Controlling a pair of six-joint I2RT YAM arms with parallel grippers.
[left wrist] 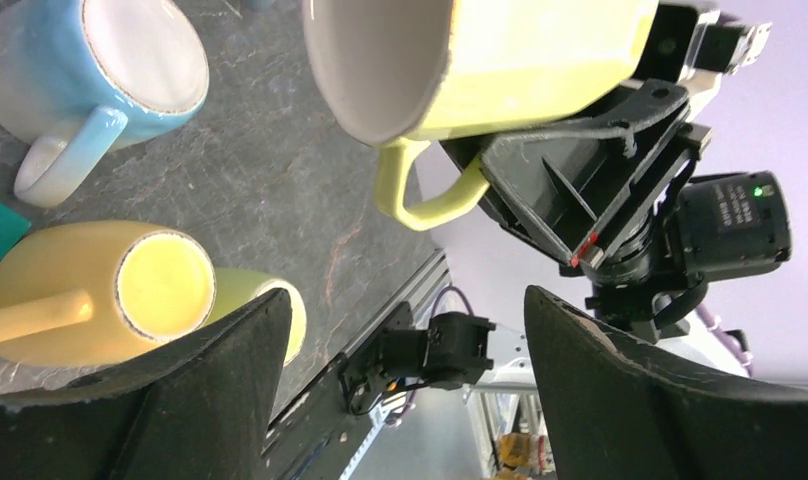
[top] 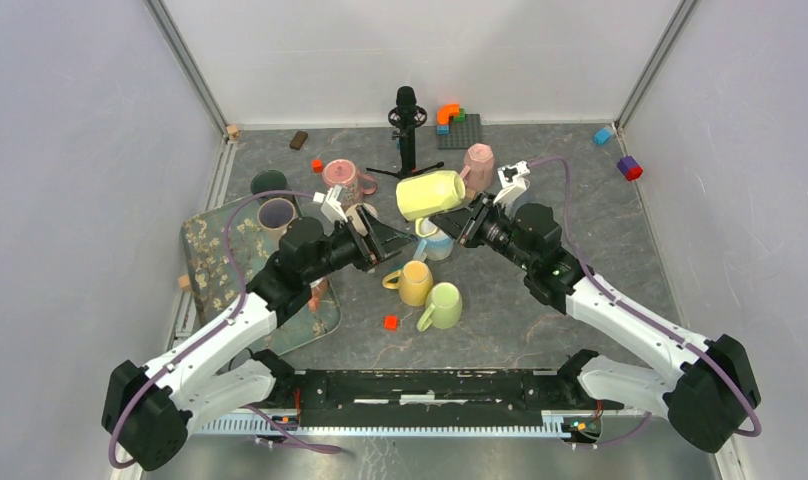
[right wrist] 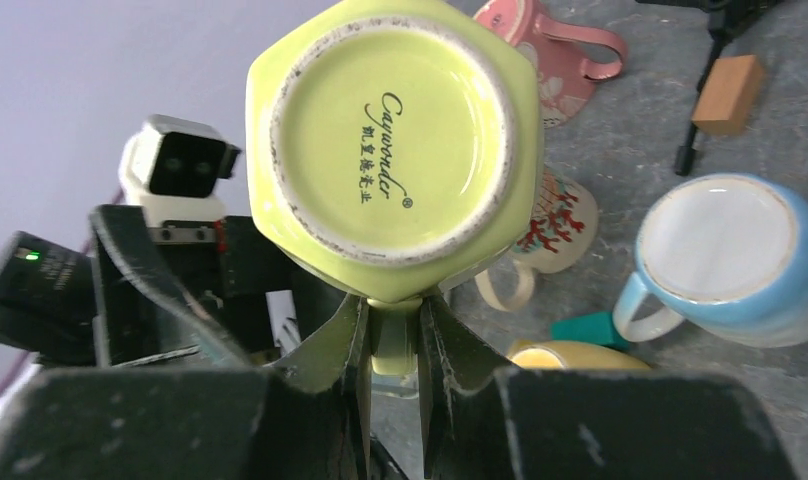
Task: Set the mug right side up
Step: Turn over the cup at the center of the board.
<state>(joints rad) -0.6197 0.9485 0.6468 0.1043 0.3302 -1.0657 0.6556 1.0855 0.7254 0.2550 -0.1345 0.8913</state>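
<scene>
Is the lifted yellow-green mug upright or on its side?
On its side: the mug is held in the air, mouth pointing left, base right.

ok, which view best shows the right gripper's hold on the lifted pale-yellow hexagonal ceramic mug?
Right wrist: right gripper fingers clamp the pale-yellow mug handle, base toward camera. Left wrist shows its rim and handle sideways; top external, only its side.

Left hand [top: 398, 240] spread wide, right hand [top: 462, 218] clamped tight
</scene>
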